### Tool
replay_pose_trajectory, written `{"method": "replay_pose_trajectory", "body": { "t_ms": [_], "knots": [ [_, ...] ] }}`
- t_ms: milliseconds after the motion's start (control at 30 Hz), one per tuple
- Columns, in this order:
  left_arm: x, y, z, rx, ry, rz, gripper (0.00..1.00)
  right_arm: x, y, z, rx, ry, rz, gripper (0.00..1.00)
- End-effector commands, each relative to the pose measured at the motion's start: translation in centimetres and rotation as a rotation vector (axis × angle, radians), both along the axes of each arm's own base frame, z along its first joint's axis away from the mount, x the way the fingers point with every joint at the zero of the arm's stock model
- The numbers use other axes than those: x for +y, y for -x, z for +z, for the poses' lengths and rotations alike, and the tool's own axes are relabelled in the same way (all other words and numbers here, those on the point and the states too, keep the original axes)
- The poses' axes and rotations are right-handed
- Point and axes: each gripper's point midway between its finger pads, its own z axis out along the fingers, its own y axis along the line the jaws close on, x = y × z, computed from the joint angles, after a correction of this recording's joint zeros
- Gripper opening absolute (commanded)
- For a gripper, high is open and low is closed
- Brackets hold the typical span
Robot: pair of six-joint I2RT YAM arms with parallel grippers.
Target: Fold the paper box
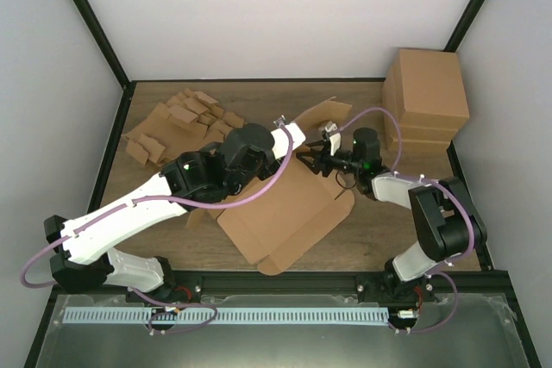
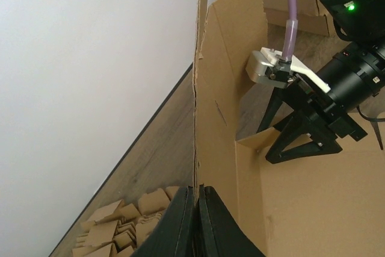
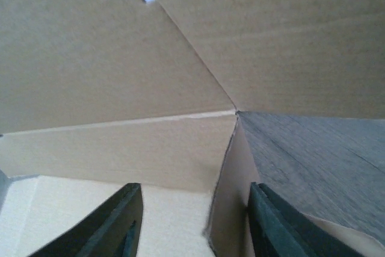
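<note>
Top external view showed the plain brown corrugated cardboard mailer box (image 1: 285,213) lying mostly open on the wooden table (image 1: 259,96), between the two arms at the centre. Its broad base panel and near flaps lay flat, while one far panel stood raised near the grippers.

The left gripper (image 2: 197,194) was pressed together on the edge of that upright panel, pinching the thin cardboard between its dark fingers (image 2: 180,221). The right gripper (image 3: 195,191) was spread, with a folded inner corner of the box between its fingers (image 3: 120,221) and no clamp on it that I could see. From the left wrist camera, the right gripper (image 2: 295,142) sat just inside the raised wall, well above the table.

By my judgement the fold was at an early stage: one wall was up and a corner crease formed, but the remaining walls, tabs and lid were left to raise and tuck.

A tall block of closed brown cardboard boxes (image 1: 427,96) stood at the far right, and a ragged heap of brown cardboard blanks (image 1: 185,122) lay far left.
</note>
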Motion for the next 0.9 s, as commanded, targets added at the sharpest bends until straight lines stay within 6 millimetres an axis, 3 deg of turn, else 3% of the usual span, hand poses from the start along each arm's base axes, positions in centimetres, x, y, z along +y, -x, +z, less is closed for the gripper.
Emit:
{"method": "replay_pose_trajectory", "body": {
  "t_ms": [0,233,433,600,867],
  "knots": [
    [-0.4,-0.3,0.4,-0.013,0.032,0.006,0.04,0.4,-1.1,0.2,-0.027,0.045,-0.043,0.46],
    [-0.3,-0.6,-0.7,-0.011,-0.002,0.023,0.04,0.5,-1.7,0.1,-0.019,0.062,-0.073,0.18],
    [-0.2,-0.9,-1.9,-0.012,-0.029,0.037,0.04,-0.4,-2.5,0.2,0.016,0.103,-0.165,0.02],
    [-0.5,-1.6,-4.4,-0.002,-0.101,0.053,0.04,-1.7,-2.6,0.5,0.091,0.148,-0.243,0.01],
    [-2.1,-2.5,-9.1,0.049,-0.147,0.059,0.04,-3.2,-0.7,-0.8,0.265,0.213,-0.304,0.01]
  ]
}}
